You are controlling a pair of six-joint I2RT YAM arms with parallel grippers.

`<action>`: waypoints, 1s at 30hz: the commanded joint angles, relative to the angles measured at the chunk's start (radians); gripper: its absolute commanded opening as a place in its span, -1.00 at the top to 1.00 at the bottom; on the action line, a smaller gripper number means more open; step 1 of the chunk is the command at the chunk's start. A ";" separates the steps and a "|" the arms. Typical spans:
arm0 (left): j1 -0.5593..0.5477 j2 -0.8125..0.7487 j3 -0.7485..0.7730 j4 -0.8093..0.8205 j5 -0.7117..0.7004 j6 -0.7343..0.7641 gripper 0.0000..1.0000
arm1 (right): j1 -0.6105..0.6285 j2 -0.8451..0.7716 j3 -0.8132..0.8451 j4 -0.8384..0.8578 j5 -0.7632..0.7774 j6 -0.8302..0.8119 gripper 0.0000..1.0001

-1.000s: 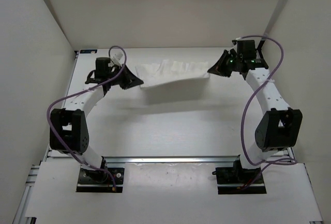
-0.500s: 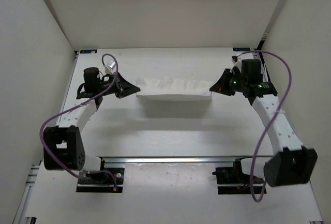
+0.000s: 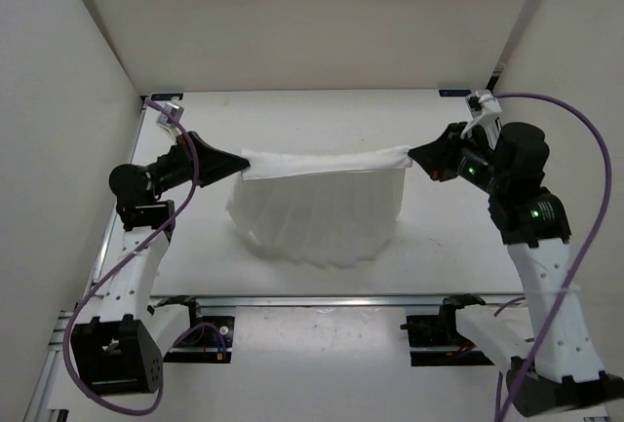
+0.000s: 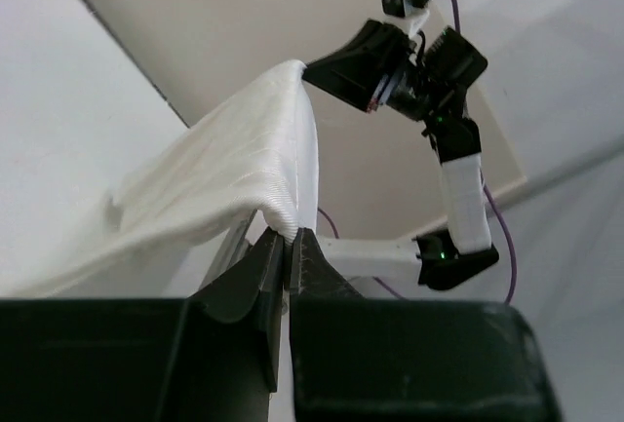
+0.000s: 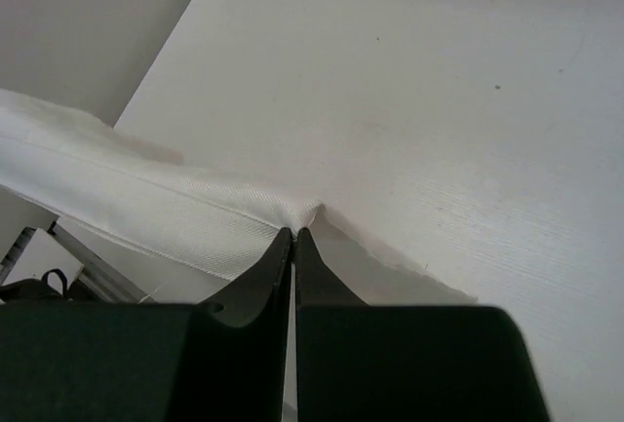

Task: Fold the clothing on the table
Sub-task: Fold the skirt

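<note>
The white clothing [image 3: 320,206] hangs stretched between both grippers above the table [image 3: 322,115], its top edge taut and its pleated body fanning down to a rounded lower hem. My left gripper [image 3: 240,162] is shut on the clothing's left top corner [image 4: 283,217], the fabric pinched between its black fingertips. My right gripper [image 3: 410,156] is shut on the right top corner [image 5: 302,217]. In the left wrist view the cloth [image 4: 234,164] runs across to the right gripper [image 4: 317,73]. In the right wrist view the hem [image 5: 136,203] leads off to the left.
White walls [image 3: 68,52] close in the table on three sides. An aluminium rail [image 3: 322,300] runs along the near edge, with both arm bases [image 3: 190,334] in front of it. Purple cables [image 3: 585,208] loop off each arm.
Both grippers have pulled toward the near side and risen with the clothing's top corners. The garment, bunched at the far side of the table before, now hangs spread out between them.
</note>
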 commanded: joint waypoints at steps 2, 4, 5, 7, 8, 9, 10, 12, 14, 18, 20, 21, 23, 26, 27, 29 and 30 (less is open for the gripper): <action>0.056 0.190 -0.003 -0.406 -0.184 0.273 1.00 | -0.178 0.236 -0.097 0.146 -0.076 0.005 0.99; 0.034 0.308 0.069 -0.511 -0.261 0.394 1.00 | -0.201 0.352 -0.084 0.226 -0.098 0.024 0.99; 0.011 0.403 0.104 -0.536 -0.295 0.433 1.00 | -0.202 0.450 -0.065 0.282 -0.130 0.036 1.00; -0.025 0.616 0.256 -0.527 -0.324 0.442 1.00 | -0.229 0.596 0.041 0.327 -0.181 0.056 1.00; -0.044 0.666 0.332 -0.485 -0.323 0.407 1.00 | -0.232 0.694 0.107 0.333 -0.191 0.065 1.00; -0.050 0.760 0.363 -0.467 -0.319 0.383 1.00 | -0.231 0.782 0.137 0.340 -0.201 0.065 1.00; -0.052 0.837 0.412 -0.399 -0.315 0.328 1.00 | -0.231 0.824 0.196 0.332 -0.195 0.064 1.00; -0.082 0.923 0.488 -0.380 -0.338 0.289 1.00 | -0.231 0.942 0.273 0.329 -0.199 0.070 1.00; -0.084 0.987 0.561 -0.400 -0.350 0.290 1.00 | -0.237 1.000 0.353 0.329 -0.213 0.096 1.00; -0.084 1.063 0.600 -0.375 -0.341 0.261 1.00 | -0.238 1.059 0.387 0.306 -0.215 0.084 1.00; -0.084 1.051 0.563 -0.368 -0.333 0.261 1.00 | -0.234 1.048 0.358 0.282 -0.219 0.076 1.00; -0.078 1.039 0.546 -0.365 -0.338 0.269 1.00 | -0.229 1.028 0.343 0.275 -0.224 0.075 1.00; -0.078 0.998 0.456 -0.386 -0.327 0.298 1.00 | -0.225 0.978 0.256 0.249 -0.230 0.071 1.00; -0.064 0.913 0.314 -0.443 -0.345 0.376 1.00 | -0.209 0.867 0.109 0.196 -0.212 0.056 1.00; -0.065 0.872 0.293 -0.472 -0.352 0.402 1.00 | -0.190 0.815 0.082 0.185 -0.215 0.061 1.00; -0.065 0.808 0.217 -0.537 -0.390 0.456 1.00 | -0.166 0.760 -0.002 0.102 -0.216 0.035 1.00; -0.064 0.794 0.204 -0.582 -0.405 0.493 1.00 | -0.142 0.722 -0.022 0.082 -0.219 0.029 1.00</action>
